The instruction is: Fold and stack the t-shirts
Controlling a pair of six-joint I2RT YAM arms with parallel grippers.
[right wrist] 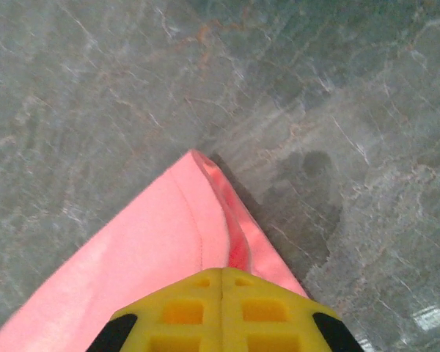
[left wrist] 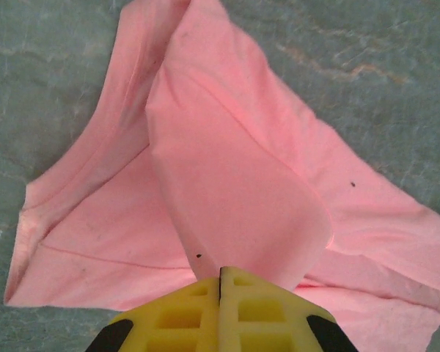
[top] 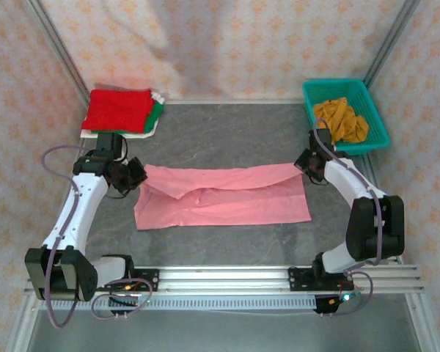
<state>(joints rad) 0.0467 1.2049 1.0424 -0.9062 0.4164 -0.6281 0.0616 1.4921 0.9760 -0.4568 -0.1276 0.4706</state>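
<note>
On grey marbled tabletop (top: 227, 136), left hand (left wrist: 220, 275), right hand (right wrist: 221, 273) above pink t-shirt (top: 227, 204); patterned walls (top: 227, 44).

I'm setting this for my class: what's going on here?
The robot is folding a pink t-shirt spread on the table. The left gripper and right gripper are each shut above one end of its far edge. A folded red t-shirt sits far left; a mustard-orange t-shirt lies in the teal basket.
</note>
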